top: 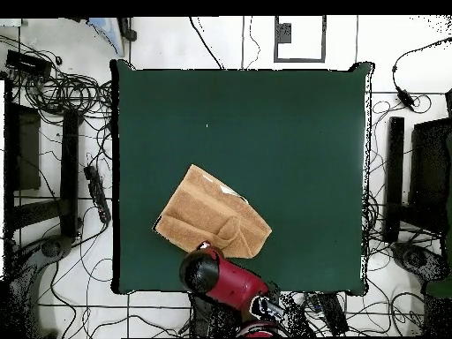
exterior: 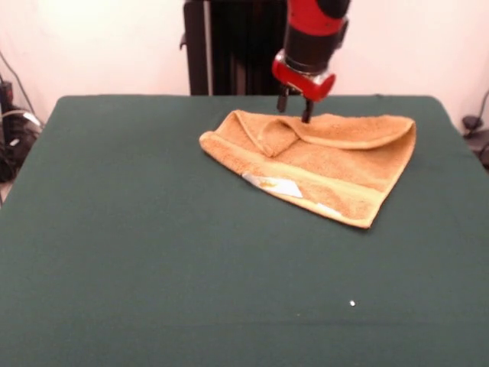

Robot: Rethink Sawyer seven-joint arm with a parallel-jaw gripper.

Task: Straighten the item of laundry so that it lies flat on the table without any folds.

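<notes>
The orange-yellow towel (exterior: 321, 157) lies folded on the far right part of the green table (exterior: 114, 229). Its far edge is doubled over into a flap, and a small corner fold sits near its left end. A white label (exterior: 281, 186) shows at its near edge. My gripper (exterior: 295, 107) hangs over the towel's far edge with its two fingers apart; the right fingertip (exterior: 307, 115) is at the fold. In the overhead view the towel (top: 207, 216) lies near the table's (top: 291, 132) bottom edge, and the red arm head (top: 205, 269) hides the gripper's tips.
The black pedestal (exterior: 229, 46) stands behind the table's far edge. A small white speck (exterior: 351, 303) lies on the cloth near the front. Cables (top: 79, 177) and black equipment (top: 415, 177) surround the table on the floor.
</notes>
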